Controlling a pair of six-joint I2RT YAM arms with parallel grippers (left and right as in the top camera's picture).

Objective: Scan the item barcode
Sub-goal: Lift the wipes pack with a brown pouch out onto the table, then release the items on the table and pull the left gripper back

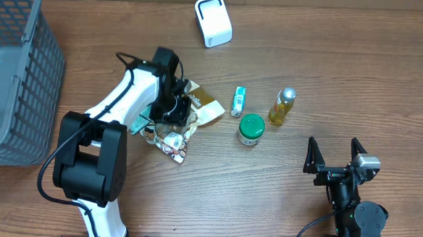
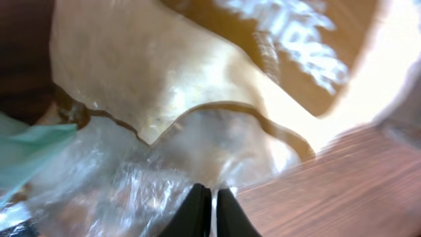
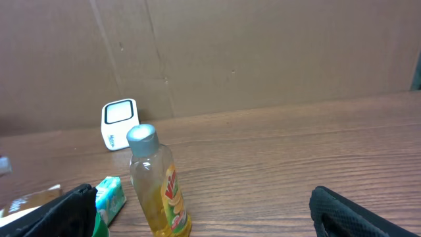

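**A:** The left gripper point(image 1: 174, 103) has its fingers point(image 2: 197, 214) pressed together. As far as the wrist view shows, they are empty, just above the snack packet point(image 1: 205, 107), which lies in the wrapper pile left of centre.

**B:** That's no hold yet. It should grip the packet, then lift straight up and slowly, so the neighbouring wrappers drop away.

**A:** Then it should carry the packet to the white scanner point(image 1: 213, 20) at the far edge. No barcode is visible, so the packet probably needs turning toward the scanner's window.

**B:** The right gripper point(image 1: 333, 145) waits near right, spread wide, well apart from the bottle point(image 1: 282, 106) and the green-lidded jar point(image 1: 251, 128).
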